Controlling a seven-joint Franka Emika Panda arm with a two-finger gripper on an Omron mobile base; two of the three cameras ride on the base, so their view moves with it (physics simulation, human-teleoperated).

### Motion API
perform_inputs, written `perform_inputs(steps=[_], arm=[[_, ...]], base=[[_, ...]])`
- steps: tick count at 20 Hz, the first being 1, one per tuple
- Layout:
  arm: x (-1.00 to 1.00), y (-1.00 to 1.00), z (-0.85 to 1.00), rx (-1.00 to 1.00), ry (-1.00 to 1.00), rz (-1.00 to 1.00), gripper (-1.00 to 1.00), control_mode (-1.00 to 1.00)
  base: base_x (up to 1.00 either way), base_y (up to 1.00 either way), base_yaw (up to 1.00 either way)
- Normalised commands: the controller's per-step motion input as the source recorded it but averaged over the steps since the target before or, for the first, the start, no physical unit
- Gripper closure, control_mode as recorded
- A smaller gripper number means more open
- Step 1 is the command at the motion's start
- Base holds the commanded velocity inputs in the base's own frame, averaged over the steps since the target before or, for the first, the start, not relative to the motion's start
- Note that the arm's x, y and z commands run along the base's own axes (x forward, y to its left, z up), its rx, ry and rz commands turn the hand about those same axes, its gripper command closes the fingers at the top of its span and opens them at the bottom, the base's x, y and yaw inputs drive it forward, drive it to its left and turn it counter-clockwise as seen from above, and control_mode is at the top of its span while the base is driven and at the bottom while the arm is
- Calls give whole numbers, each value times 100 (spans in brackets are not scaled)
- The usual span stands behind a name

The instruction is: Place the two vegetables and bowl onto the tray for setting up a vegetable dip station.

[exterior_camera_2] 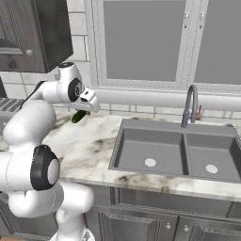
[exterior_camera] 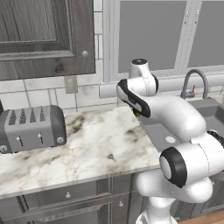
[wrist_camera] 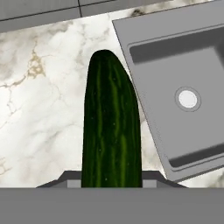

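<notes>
My gripper [exterior_camera_2: 84, 112] is shut on the dark green elongated vegetable [wrist_camera: 111, 127], a cucumber-like piece with lighter streaks. It is held above the marble counter [exterior_camera_2: 89, 141], just left of the sink. In the right base view the vegetable [exterior_camera_2: 78, 116] hangs tilted below the hand. A sliver of green [exterior_camera: 136, 113] peeks out under the forearm in the left base view. In the hand view it runs up from the gripper [wrist_camera: 112, 180] and sits between the fingertips. The carrot, the bowl and the tray are out of view.
A double grey sink [exterior_camera_2: 174, 150] with a curved faucet [exterior_camera_2: 190, 106] lies to the right of the vegetable. A grey toaster [exterior_camera: 33, 127] stands at the counter's left end under a dark wall cabinet [exterior_camera: 43, 35]. Open marble [exterior_camera: 100, 144] stretches between the toaster and the sink.
</notes>
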Motion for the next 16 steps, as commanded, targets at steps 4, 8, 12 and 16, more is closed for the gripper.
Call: perform_inputs(steps=[4,8,12,16], arm=[[-17,-32,36,0,0,-16,100,-100],[-15,-34,41,0,0,-18,100,-100],[-18,-37,42,0,0,-19,100,-100],[-30,-39,20,2,0,-9,100,-100]], base=[[0,0,0],[0,0,0],[0,0,0],[0,0,0]])
